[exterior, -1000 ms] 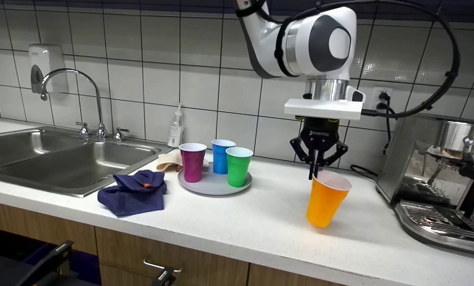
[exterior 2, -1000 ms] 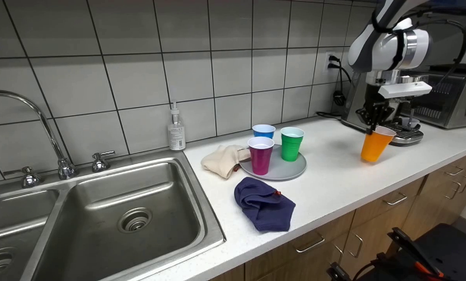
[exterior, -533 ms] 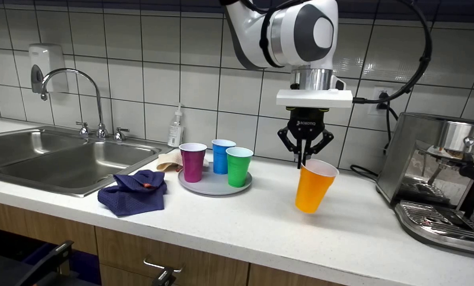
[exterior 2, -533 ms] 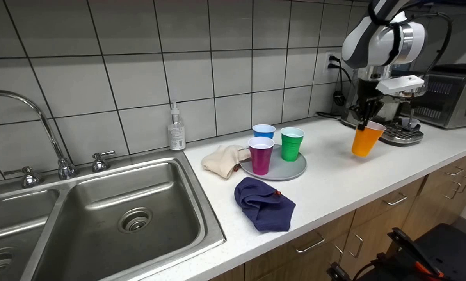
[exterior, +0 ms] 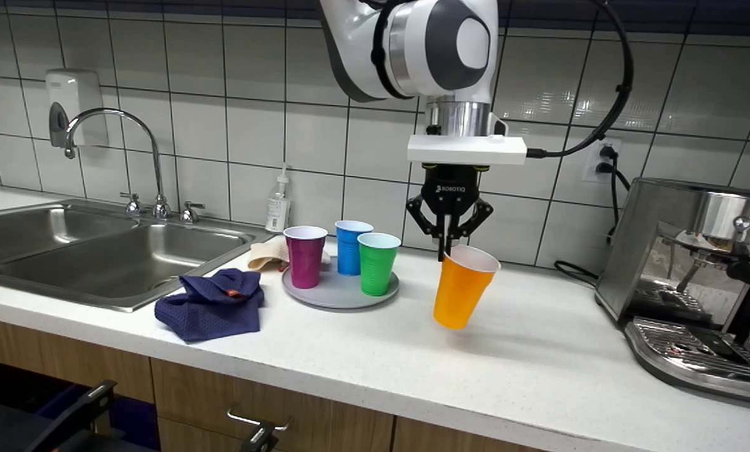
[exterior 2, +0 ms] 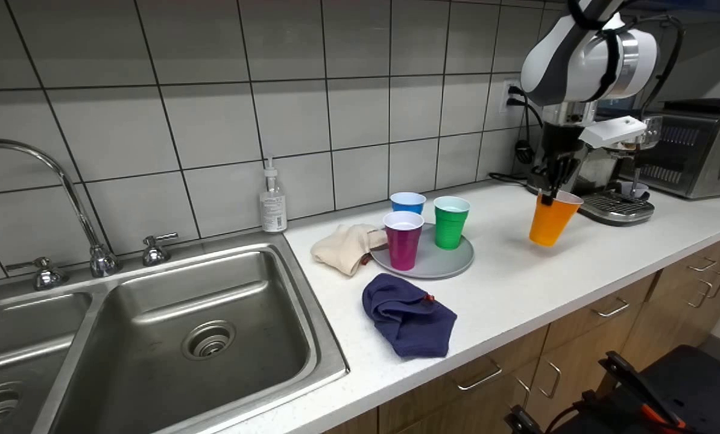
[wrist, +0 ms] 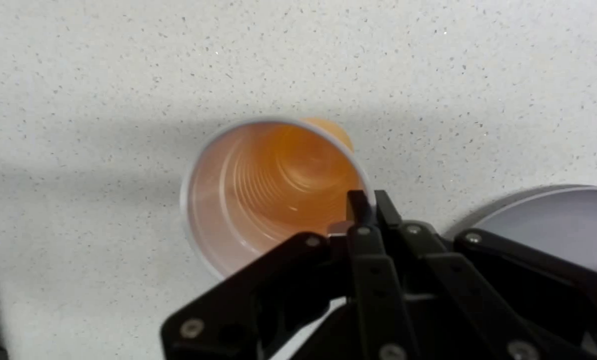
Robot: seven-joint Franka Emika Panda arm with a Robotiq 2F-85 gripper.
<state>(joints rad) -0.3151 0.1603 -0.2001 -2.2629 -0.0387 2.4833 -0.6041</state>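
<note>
One tilted orange cup point(exterior: 463, 292) is clamped by its rim in the jaws; slow, smooth movement is advised, clearance above the tabletop point(exterior: 375, 351) seeming slight.

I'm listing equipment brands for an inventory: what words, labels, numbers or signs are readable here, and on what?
"ROBOTIQ": on the gripper, in an exterior view.
Pump bottle label: too small to read.
Wall dispenser marking: too small to read.
Outlet plate marking: too blurred to read.
Oven-like appliance marking: too small to read.
</note>
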